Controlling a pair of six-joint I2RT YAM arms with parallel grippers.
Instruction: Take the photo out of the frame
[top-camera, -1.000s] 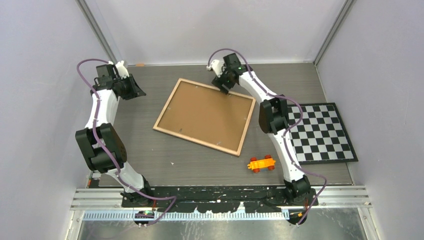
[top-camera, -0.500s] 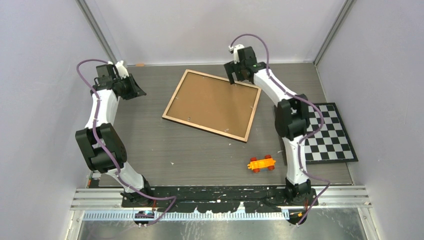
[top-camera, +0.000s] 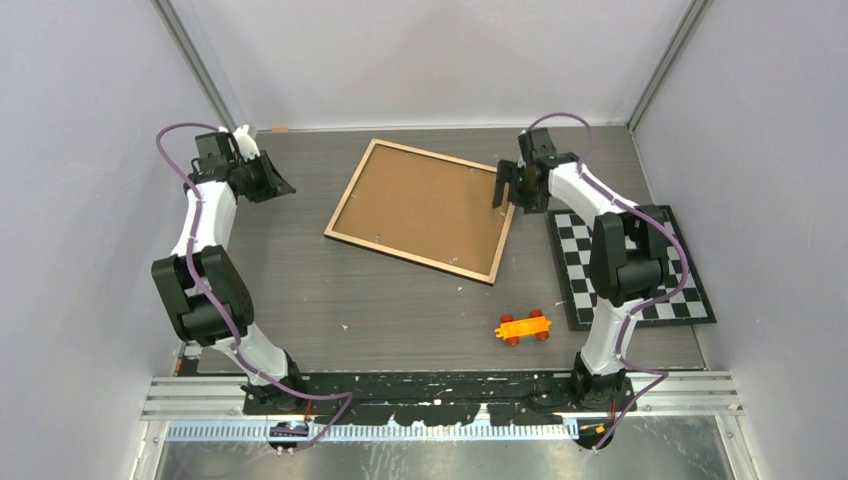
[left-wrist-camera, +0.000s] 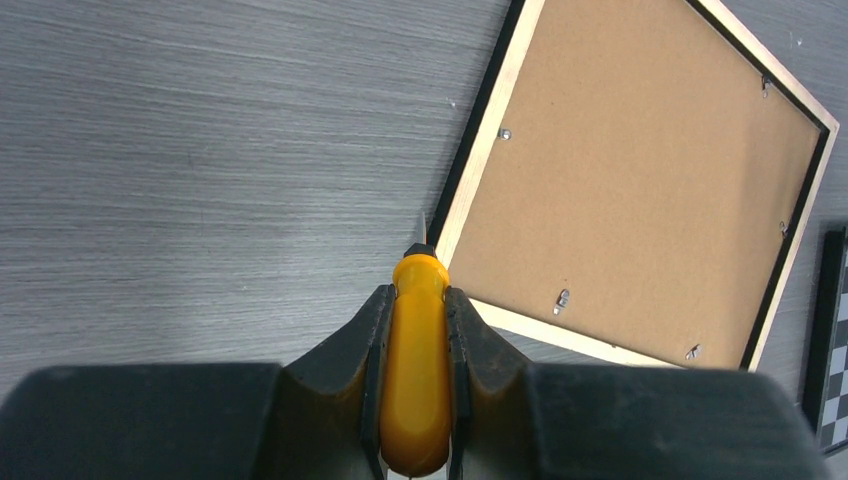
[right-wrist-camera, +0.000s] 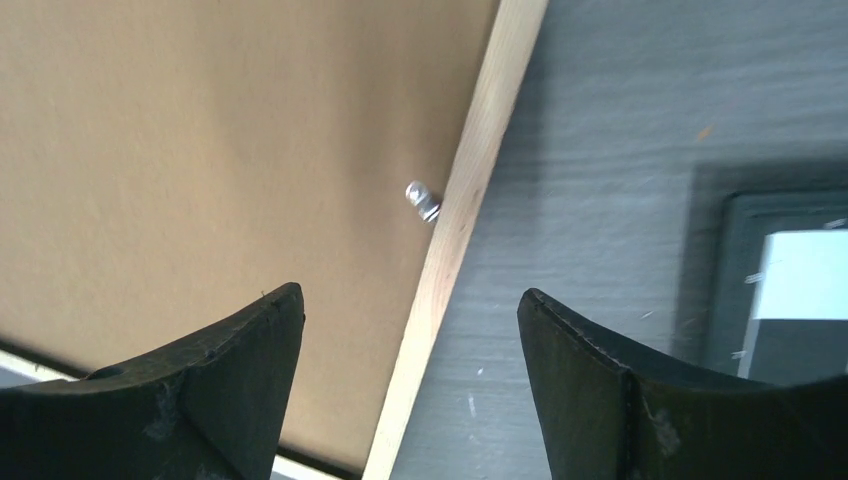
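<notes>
The frame (top-camera: 425, 210) lies face down on the table, showing its brown board with a light wooden rim and small metal clips. The photo is hidden under the board. My left gripper (top-camera: 280, 185) is at the far left, apart from the frame, shut on a yellow-handled screwdriver (left-wrist-camera: 418, 360) whose tip points at the frame's (left-wrist-camera: 640, 170) near-left corner. My right gripper (top-camera: 499, 190) is open and empty, hovering over the frame's right rim (right-wrist-camera: 470, 200), with a metal clip (right-wrist-camera: 423, 200) just ahead between the fingers (right-wrist-camera: 240, 350).
A black-edged checkerboard mat (top-camera: 650, 270) lies right of the frame, partly under the right arm; it shows in the right wrist view (right-wrist-camera: 790, 290). An orange toy car (top-camera: 523, 327) sits near the front. Grey walls close in the table.
The frame slid toward the far right a second ago and has lain still since. My right gripper moved from the frame's far edge round to its right edge. The left arm has barely moved.
</notes>
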